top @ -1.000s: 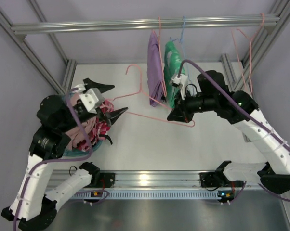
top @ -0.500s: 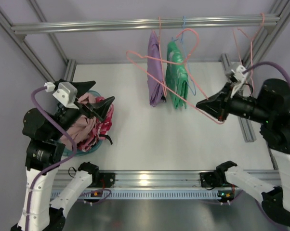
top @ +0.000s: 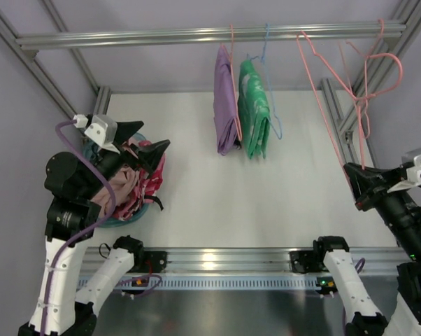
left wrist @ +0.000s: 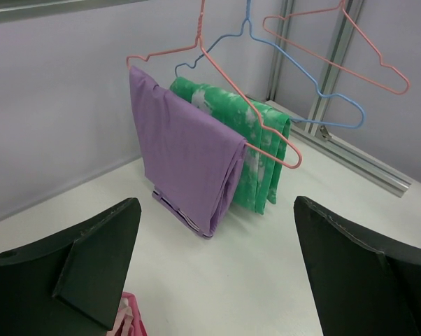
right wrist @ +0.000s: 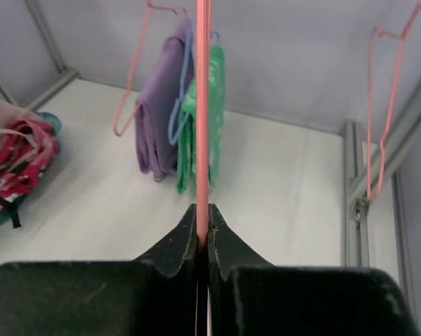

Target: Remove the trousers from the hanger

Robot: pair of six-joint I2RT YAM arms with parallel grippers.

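Showing the white counter from above, enclosed by pale lilac walls and an aluminium frame whose crossbar spans the far side. A folded purple garment hangs from that crossbar and serves as the landmark here. Just right of it hangs a folded green garment, close alongside. Well to its near left, at the counter's left edge, stands a teal round basket heaped with cloth. The soft pale dusty-pink trousers lie in this heap beside red-and-pink striped fabric. The left gripper hovers over the basket with its jaws spread wide, holding nothing. Far right of the purple garment, by the right frame post, the right gripper points roughly level. Its jaws are pressed together on the thin salmon-pink wire hanger, which rises toward the crossbar, well apart from the trousers. A second salmon wire hanger hangs just beyond, against the right post. Nearer than the purple garment, between basket and right arm, the counter lies bare and broad. The right edge is crowded by post, wire and arm.
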